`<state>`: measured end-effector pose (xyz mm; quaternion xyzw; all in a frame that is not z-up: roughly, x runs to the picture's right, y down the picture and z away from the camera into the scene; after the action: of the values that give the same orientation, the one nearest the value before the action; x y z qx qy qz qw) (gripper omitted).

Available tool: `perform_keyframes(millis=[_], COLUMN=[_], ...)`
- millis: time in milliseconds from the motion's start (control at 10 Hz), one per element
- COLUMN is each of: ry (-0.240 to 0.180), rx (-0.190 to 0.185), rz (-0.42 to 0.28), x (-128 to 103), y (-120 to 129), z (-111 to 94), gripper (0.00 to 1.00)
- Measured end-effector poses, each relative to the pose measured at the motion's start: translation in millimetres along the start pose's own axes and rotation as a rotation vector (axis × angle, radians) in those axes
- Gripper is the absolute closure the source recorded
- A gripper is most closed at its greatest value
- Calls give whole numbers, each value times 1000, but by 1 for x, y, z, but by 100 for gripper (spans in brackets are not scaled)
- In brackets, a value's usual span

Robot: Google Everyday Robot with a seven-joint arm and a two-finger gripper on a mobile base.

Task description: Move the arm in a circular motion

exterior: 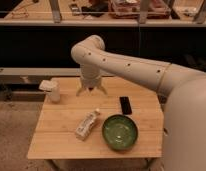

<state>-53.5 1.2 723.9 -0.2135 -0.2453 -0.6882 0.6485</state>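
The arm (131, 67) is cream-white, made of thick tubular segments with small dark holes. It reaches in from the right, bends at a rounded elbow (88, 50) and points down. The gripper (91, 91) is at its flared lower end, over the back middle of the wooden table (56, 135). It holds nothing that I can see and touches none of the objects on the table.
On the table are a green bowl (120, 132) at front right, a black phone (125, 105) behind it, a white bottle (87, 125) lying at front centre, and a white cup-like object (51, 90) at the back left corner. Dark shelving stands behind.
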Motion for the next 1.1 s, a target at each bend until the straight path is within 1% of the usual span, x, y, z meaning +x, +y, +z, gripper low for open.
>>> perform_keyframes(millis=[100,200,300,400,500,700,800,1000,1100], ry=[1,2,3,4,2,1,1,1,1], rx=[3,1,0,0,1,0,2,1,1], rz=[-4,-3,-3,-4,-5,-3,-4,1,1], x=[18,41,53,69,79,91,92,89,87], y=[-4,1,6,19,38,71,88,136,155], z=[1,2,3,3,4,4,4,3,2], gripper=[20,20,20,20,20,20,20,20,20])
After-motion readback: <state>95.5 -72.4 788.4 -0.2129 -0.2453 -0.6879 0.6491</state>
